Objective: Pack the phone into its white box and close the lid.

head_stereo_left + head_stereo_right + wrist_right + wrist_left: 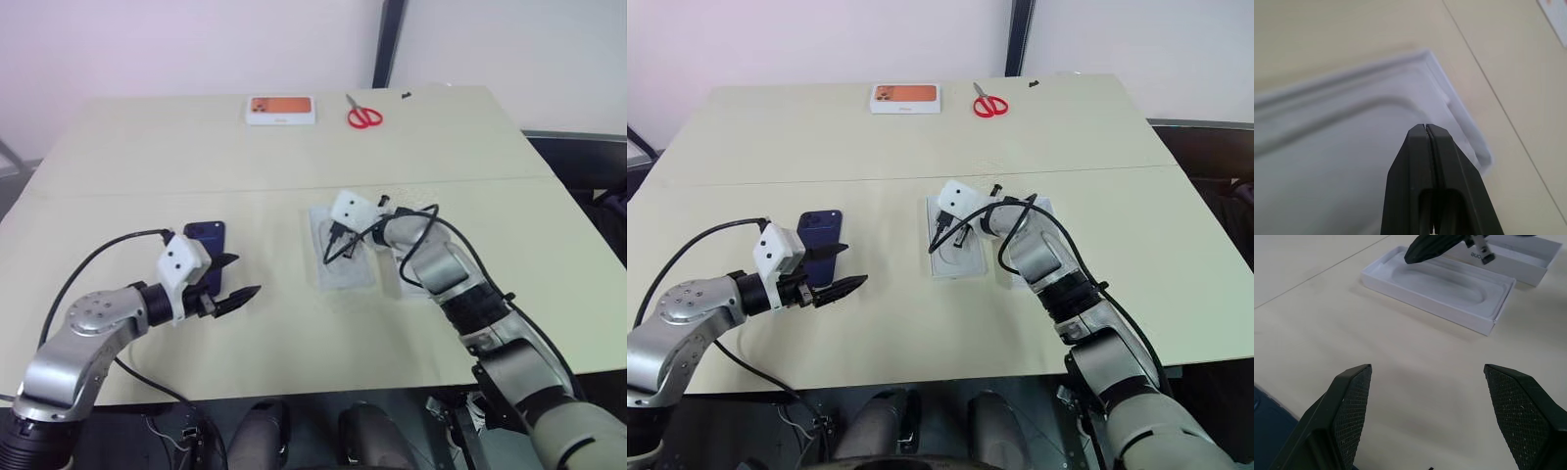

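Beige table (147,157), phone (820,231), white box (955,257), lid (1017,272), scissors (363,116), orange-pictured box (281,110)

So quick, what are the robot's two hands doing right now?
Left gripper: open, holding nothing.
Right gripper: shut, empty, over the white box.

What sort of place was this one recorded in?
Probably an office or lab room set up for tabletop trials: a plain cream table against a bare white wall, holding scissors, a boxed phone package and an open white box.
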Robot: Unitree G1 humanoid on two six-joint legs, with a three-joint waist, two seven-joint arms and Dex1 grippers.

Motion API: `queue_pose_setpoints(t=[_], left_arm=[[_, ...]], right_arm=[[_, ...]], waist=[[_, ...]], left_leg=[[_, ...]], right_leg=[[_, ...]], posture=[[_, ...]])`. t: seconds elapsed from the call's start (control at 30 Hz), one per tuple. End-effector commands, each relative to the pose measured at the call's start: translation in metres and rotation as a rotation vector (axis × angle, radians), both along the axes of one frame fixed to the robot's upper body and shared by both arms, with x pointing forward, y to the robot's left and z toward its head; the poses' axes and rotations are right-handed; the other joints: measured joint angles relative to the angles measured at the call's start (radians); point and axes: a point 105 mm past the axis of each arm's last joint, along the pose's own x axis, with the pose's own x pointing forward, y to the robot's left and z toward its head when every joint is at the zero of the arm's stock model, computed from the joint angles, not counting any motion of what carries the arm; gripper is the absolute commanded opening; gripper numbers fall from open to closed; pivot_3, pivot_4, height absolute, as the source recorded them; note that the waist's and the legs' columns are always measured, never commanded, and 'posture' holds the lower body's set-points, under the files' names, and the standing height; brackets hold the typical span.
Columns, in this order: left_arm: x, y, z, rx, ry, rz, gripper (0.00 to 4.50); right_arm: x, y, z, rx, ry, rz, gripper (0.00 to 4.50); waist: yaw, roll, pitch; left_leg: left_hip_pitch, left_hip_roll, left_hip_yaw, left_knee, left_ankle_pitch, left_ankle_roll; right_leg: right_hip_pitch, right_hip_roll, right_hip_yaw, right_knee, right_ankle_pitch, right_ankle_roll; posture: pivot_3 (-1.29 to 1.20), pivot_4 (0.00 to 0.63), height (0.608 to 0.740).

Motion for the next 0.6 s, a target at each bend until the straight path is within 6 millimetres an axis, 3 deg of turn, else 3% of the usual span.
queue_pose_setpoints(t=[0.03, 0.17, 0.27, 0.37, 0.4, 0.47, 0.6], left_arm=[[0.001, 0.007, 0.012, -0.017, -0.039, 0.029, 3.89], [0.003, 0.013, 0.015, -0.026, -0.041, 0.071, 3.89], [0.01, 0.028, 0.019, -0.05, -0.037, 0.173, 3.89], [0.022, 0.058, 0.026, -0.145, -0.003, 0.372, 3.89], [0.026, 0.07, 0.026, -0.168, 0.019, 0.449, 4.13], [0.032, 0.091, 0.023, -0.203, 0.074, 0.586, 4.48], [0.037, 0.112, 0.009, -0.199, 0.271, 0.755, 4.48]], right_arm=[[-0.019, 0.003, 0.003, 0.003, 0.027, 0.078, 0.03], [-0.031, -0.002, -0.012, -0.036, 0.06, 0.096, 0.03], [-0.033, 0.007, 0.002, 0.043, 0.018, 0.119, 0.03], [-0.037, 0.026, 0.024, 0.171, 0.008, 0.163, 0.03], [-0.038, 0.031, 0.027, 0.19, 0.011, 0.173, 0.01], [-0.039, 0.044, 0.029, 0.211, 0.018, 0.192, 0.0], [-0.043, 0.079, 0.019, 0.196, 0.03, 0.258, 0.0]], waist=[[0.003, 0.0, 0.0], [0.003, 0.0, 0.0], [-0.001, 0.0, 0.0], [-0.004, 0.0, 0.0], [-0.003, 0.0, 0.0], [-0.002, 0.0, 0.0], [0.001, -0.001, 0.0]], left_leg=[[0.0, 0.0, 0.0, 0.0, 0.0, 0.0], [0.0, 0.0, 0.0, 0.001, -0.002, 0.003], [0.0, 0.0, 0.0, 0.0, -0.002, 0.003], [0.0, 0.0, 0.0, 0.0, -0.002, 0.003], [0.0, 0.0, 0.0, 0.0, -0.002, 0.003], [0.0, 0.0, -0.001, 0.0, -0.002, 0.003], [0.0, 0.0, -0.001, 0.001, -0.001, 0.003]], right_leg=[[0.0, 0.0, 0.0, 0.0, 0.0, 0.0], [0.001, 0.0, 0.0, 0.0, 0.0, 0.0], [0.0, 0.0, 0.0, 0.0, 0.0, 0.0], [-0.001, 0.0, 0.0, 0.001, 0.0, 0.0], [-0.001, 0.001, 0.0, 0.001, 0.0, 0.0], [-0.001, 0.001, 0.0, 0.002, 0.0, 0.0], [0.0, 0.001, -0.001, 0.002, 0.0, 0.0]], posture=[[0.0, 0.15, 0.74], [0.0, 0.15, 0.74], [0.0, 0.15, 0.74], [0.0, 0.15, 0.74], [0.0, 0.15, 0.74], [0.0, 0.15, 0.74], [0.0, 0.15, 0.74]])
